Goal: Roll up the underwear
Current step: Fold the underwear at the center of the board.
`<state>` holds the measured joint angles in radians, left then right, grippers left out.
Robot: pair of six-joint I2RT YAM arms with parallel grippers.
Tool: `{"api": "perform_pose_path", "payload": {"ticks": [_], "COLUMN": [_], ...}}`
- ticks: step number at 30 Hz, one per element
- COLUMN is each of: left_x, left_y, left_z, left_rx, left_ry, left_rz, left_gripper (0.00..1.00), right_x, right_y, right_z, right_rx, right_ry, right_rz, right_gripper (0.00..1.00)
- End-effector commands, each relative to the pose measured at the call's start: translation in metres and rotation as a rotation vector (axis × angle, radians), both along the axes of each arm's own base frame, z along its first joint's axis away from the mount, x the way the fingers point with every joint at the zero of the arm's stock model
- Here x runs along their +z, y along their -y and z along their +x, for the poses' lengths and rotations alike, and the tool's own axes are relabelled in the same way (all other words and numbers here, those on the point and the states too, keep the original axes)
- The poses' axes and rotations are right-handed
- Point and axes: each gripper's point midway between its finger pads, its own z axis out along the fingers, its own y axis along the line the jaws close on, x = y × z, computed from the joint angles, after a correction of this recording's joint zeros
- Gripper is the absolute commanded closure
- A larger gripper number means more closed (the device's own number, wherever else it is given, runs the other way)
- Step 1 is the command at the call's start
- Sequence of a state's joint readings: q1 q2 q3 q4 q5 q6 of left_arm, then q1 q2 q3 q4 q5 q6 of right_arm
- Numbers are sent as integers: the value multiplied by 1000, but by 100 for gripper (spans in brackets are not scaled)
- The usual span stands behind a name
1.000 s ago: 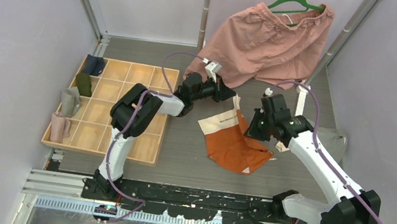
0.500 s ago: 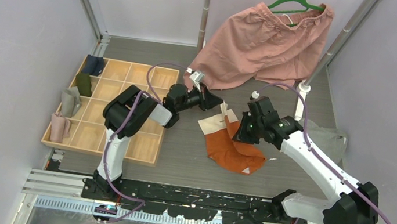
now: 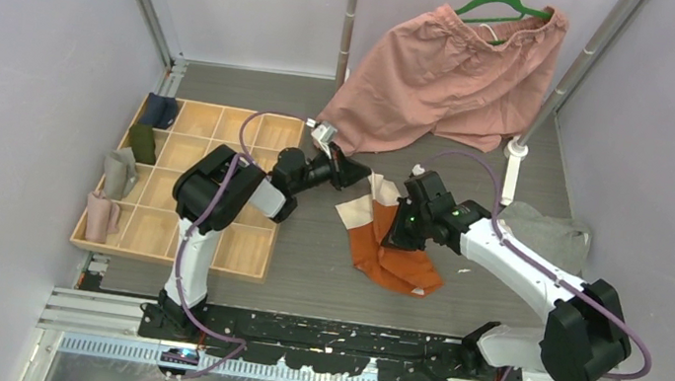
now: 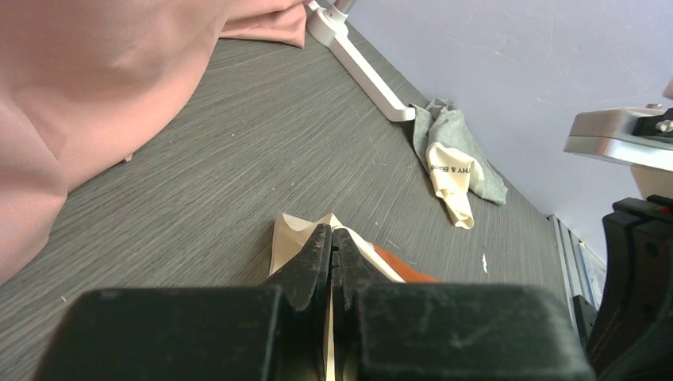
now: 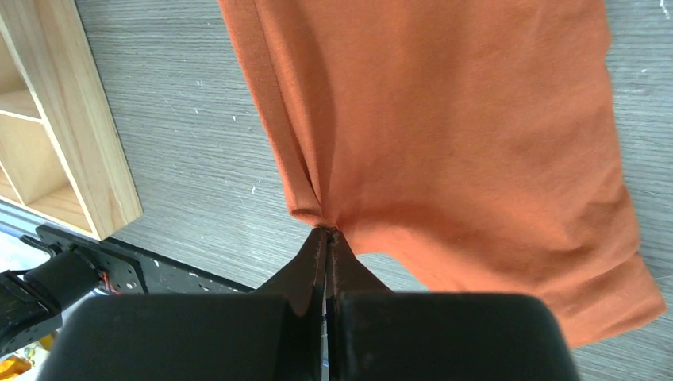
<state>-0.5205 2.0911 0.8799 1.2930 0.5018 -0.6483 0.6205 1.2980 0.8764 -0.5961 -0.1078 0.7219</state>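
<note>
The rust-orange underwear [image 3: 394,256] with its cream waistband [image 3: 355,211] lies bunched on the grey table mid-scene. My left gripper [image 3: 361,176] is shut on the cream waistband [image 4: 287,238] at its far corner; the tips [image 4: 332,232] pinch the trim. My right gripper [image 3: 395,233] is shut on a fold of the orange underwear [image 5: 444,119], with its tips [image 5: 327,232] at the cloth's edge. The grey underwear [image 3: 546,235] lies crumpled at the right, apart from both grippers, and it shows beyond the waistband in the left wrist view [image 4: 460,147].
A wooden compartment tray [image 3: 223,125] stands at the left with several rolled cloths along its left side; its corner [image 5: 71,135] is near the orange cloth. Big pink shorts [image 3: 449,77] hang from a green hanger at the back. A white stand base [image 3: 514,166] is behind the right arm.
Both grippers have moved left, toward the tray, folding the held side of the orange underwear over while its left part stays in place. The cloth has gone from spread out to narrower and more bunched.
</note>
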Motion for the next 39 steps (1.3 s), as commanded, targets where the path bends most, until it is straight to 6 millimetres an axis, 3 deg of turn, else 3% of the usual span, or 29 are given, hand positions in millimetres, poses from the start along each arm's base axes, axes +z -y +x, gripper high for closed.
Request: {"api": "perform_pose_path", "payload": {"ticks": [1,15,28,32,39], "left_x": [8,-11,-11,-12,-2], "left_y": [-6,-21,-35,-41,-48], "left_z": [3,0,-2,-2,-2], "left_rx": [11,40,85,114,146], "left_ry": [68,36,34,27,38], "left_rz": [-23,-11,2,6,-1], "left_gripper": [99,99,95,89,87], "right_x": [-4,-24,-38,-41,-44], "right_y": [-11,-19,-22,-21,-17], "right_z": [3,-1,-2,-3,-6], "right_rx": [3,41,56,61,70], "right_ry": [3,-50,-79,-86,-92], "right_rz": [39,32,17,11,-8], "right_gripper": [99,99,96,95,95]}}
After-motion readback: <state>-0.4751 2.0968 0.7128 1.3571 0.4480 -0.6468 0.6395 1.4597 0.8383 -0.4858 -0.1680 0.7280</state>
